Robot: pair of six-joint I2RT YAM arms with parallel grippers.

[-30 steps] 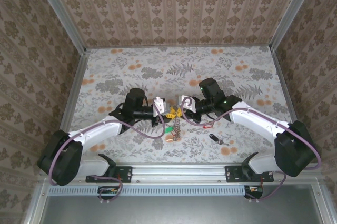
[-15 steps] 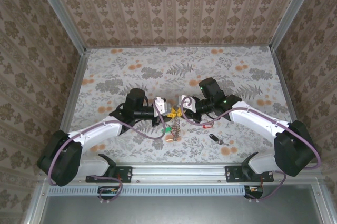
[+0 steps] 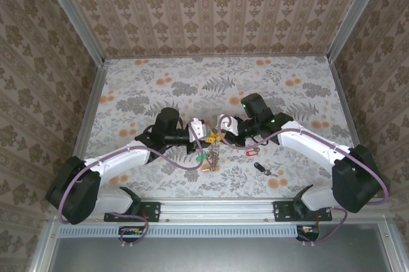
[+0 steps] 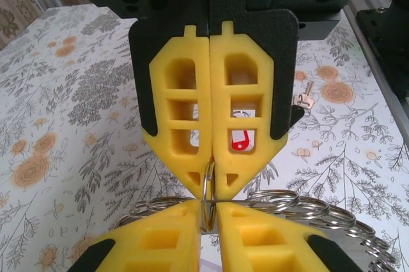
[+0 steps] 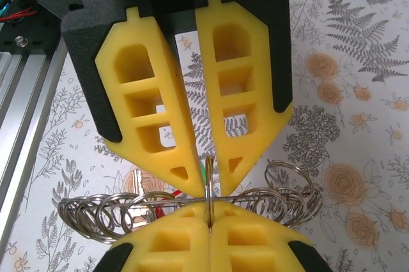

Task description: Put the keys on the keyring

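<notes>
Top external view: at frame centre the part-open left claw [image 3: 206, 136] and closed right claw [image 3: 219, 136] are tip to tip on one loop of the keyring [image 3: 215, 152], which trails below them. A red key [image 3: 251, 152] and a black key [image 3: 259, 168] are seen lower right.

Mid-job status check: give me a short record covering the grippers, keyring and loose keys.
left gripper: part open around keyring
right gripper: shut on keyring, tip to tip with the left
keyring: pinched by the right gripper only
red key: on table, right of the grippers, apart from keyring
black key: on table, nearer the bases
green key: beside keyring, attachment unclear
</notes>
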